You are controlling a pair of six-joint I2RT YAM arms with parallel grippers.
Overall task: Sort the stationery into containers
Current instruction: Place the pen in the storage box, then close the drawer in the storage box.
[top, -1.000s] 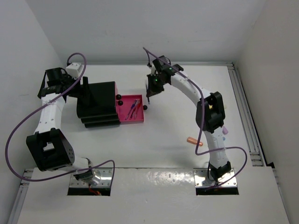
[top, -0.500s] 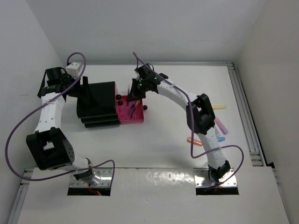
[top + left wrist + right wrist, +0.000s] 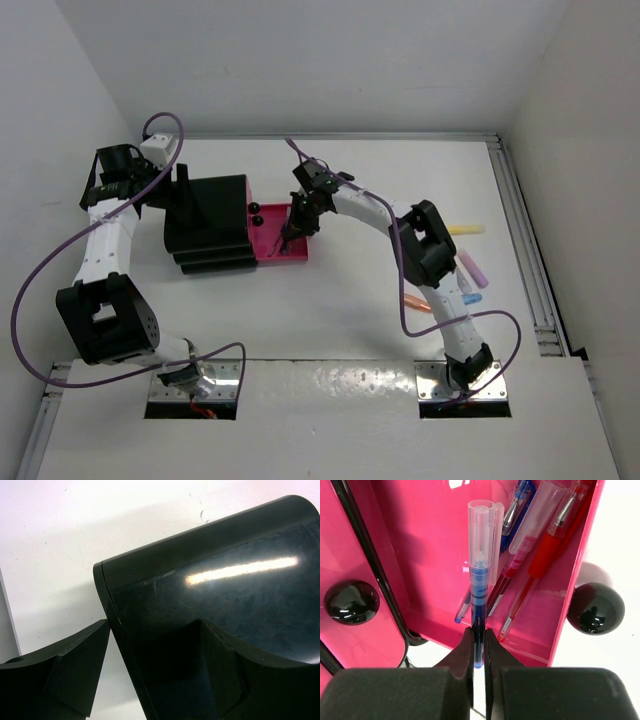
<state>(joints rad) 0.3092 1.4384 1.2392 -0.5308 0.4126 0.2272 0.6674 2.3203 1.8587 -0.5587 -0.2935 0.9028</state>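
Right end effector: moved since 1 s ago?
Yes. The right end effector shifted left, toward the black box: from beside the pink drawer to over it, gripping a blue pen.

White table [image 3: 330, 300] boxed by plain white walls [image 3: 300, 60]; metal rail [image 3: 528, 260] along right edge.

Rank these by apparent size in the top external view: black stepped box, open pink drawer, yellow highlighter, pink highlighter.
black stepped box
open pink drawer
yellow highlighter and pink highlighter: too alike to rank
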